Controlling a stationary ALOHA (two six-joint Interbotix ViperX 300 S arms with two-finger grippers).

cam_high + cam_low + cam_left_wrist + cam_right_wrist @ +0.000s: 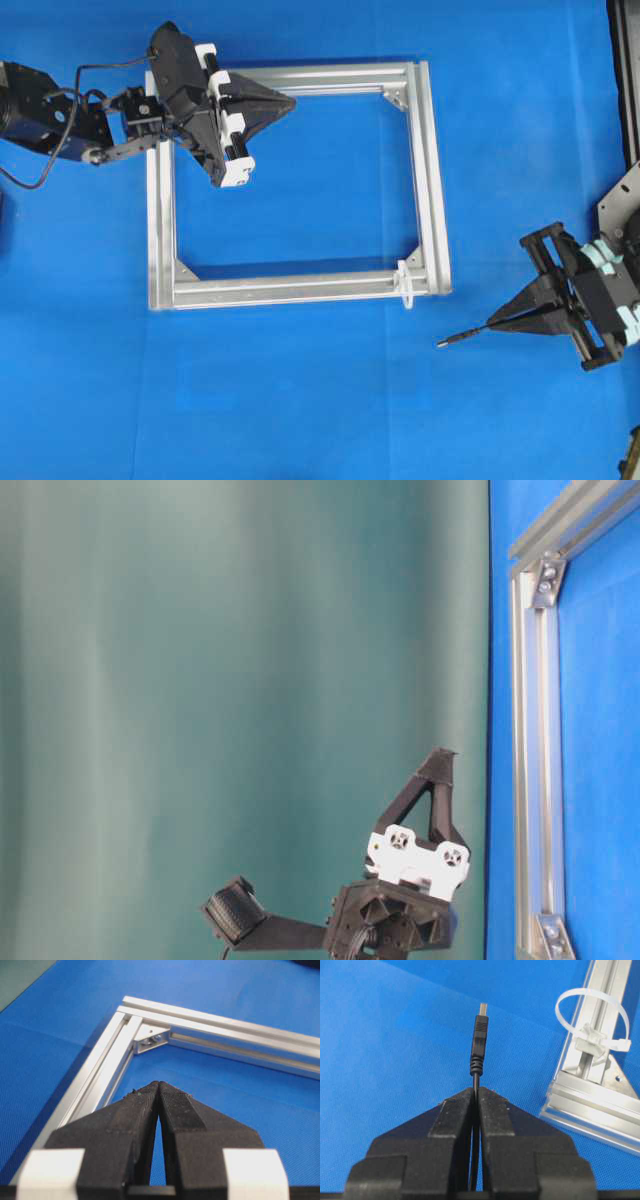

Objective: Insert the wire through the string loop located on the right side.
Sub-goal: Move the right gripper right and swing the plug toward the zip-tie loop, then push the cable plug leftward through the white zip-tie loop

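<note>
the right claw [476, 1092] is clamped on the wire [479, 1042], plug tip sticking out ahead, left of the string loop [590, 1015] (on the frame's [430, 180] corner). the left claw [159, 1085] is closed, empty.

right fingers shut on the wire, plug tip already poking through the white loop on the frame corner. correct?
Not through. In the right wrist view the wire, clamped in the right gripper, points past the string loop, left of it and apart. Rest holds.

Blue textured table surface [300, 400], plain teal-green curtain backdrop [240, 680], even lighting
</note>
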